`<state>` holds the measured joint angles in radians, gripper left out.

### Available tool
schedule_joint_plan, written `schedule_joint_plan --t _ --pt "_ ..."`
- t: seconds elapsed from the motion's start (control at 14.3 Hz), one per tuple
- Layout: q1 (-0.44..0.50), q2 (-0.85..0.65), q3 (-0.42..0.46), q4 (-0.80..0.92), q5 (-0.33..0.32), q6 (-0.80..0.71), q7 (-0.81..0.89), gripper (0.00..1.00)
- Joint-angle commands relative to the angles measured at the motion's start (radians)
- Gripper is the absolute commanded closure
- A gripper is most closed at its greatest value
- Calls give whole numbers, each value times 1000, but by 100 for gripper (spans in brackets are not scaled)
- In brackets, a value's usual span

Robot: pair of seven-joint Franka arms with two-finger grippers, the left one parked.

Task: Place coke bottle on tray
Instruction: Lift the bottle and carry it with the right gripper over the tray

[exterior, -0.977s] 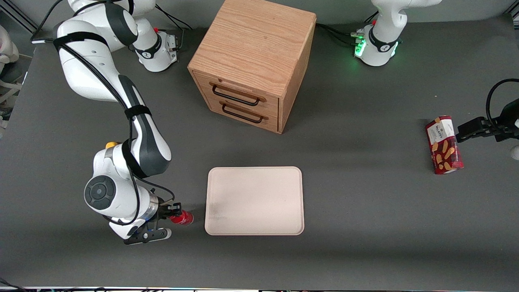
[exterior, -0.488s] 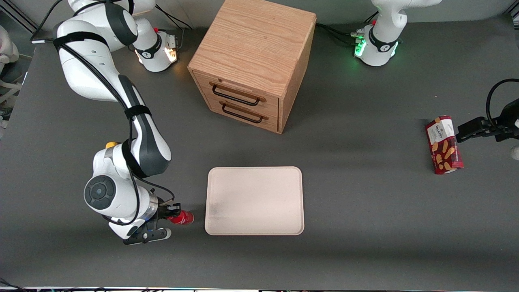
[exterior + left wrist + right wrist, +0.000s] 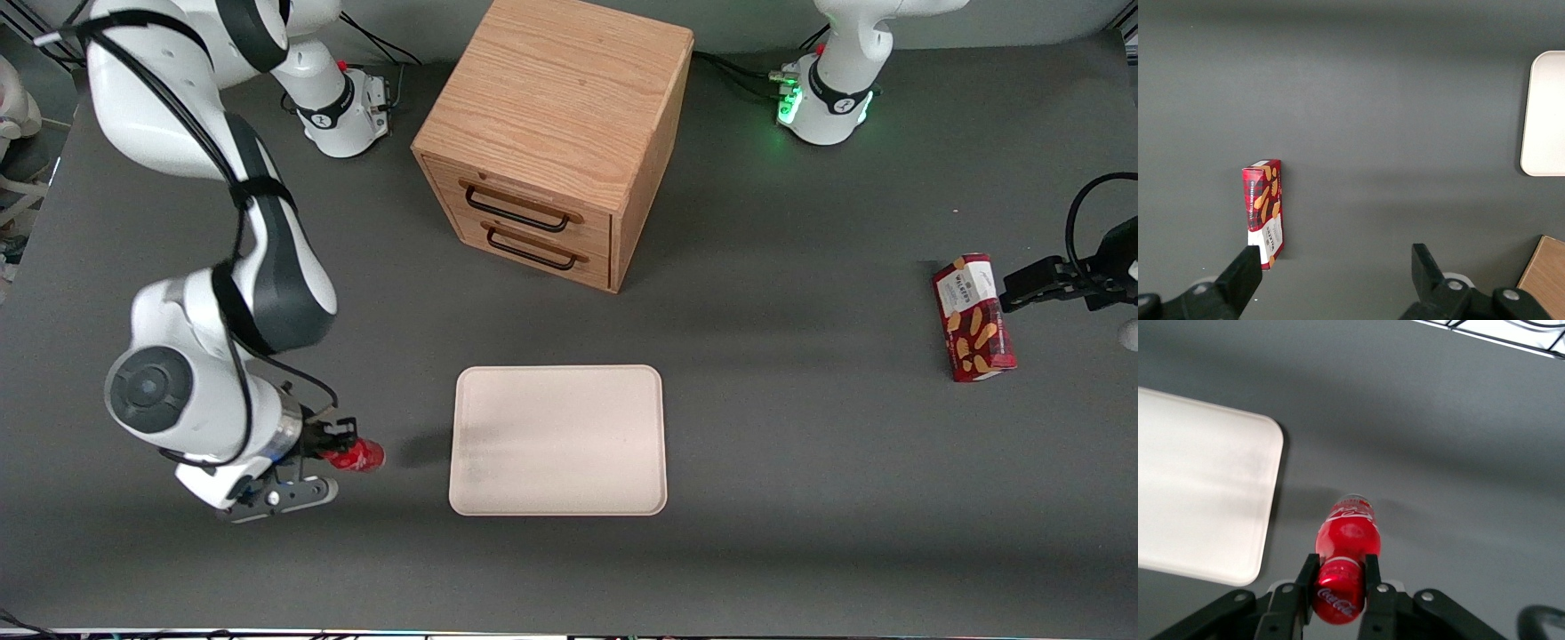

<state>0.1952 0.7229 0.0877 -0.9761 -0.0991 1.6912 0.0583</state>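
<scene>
So far the pick-up looks done and the carry is what remains. The right arm's two-finger gripper (image 3: 333, 442) is clenched on the small red-capped, red-labelled coke bottle (image 3: 356, 456), its black fingers (image 3: 1371, 577) pressing either side of the bottle's upper part near the cap. In the front view a dark shadow lies on the counter apart from the bottle, so I judge it lifted clear of the surface, though how high cannot be told. The bottle hangs near the flat pale beige-pink rectangular tray (image 3: 480, 480) with rounded corners, toward the working arm's end of the counter, not yet over the rim; a strip of bare counter shows between them in the wrist view. Left to do, as I read it: move the bottle sideways over the tray, lower it and let go. The tray holds nothing.

All of this sits on a dark grey matte counter (image 3: 800, 498). A light oak two-drawer cabinet (image 3: 556, 133) with black handles stands farther from the front camera than the tray. A red biscuit box (image 3: 973, 317) lies toward the parked arm's end. Both white arm bases are mounted along the counter's edge farthest from the camera.
</scene>
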Motion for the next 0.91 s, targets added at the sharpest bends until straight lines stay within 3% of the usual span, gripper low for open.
schedule_joint_plan --t 0.0,0.35,0.84 --pt "0 -60 39 33 -10 -88 -23 100" --pt "9 -56 116 158 -11 -72 -9 100" --pt "23 85 190 155 -11 204 55 100"
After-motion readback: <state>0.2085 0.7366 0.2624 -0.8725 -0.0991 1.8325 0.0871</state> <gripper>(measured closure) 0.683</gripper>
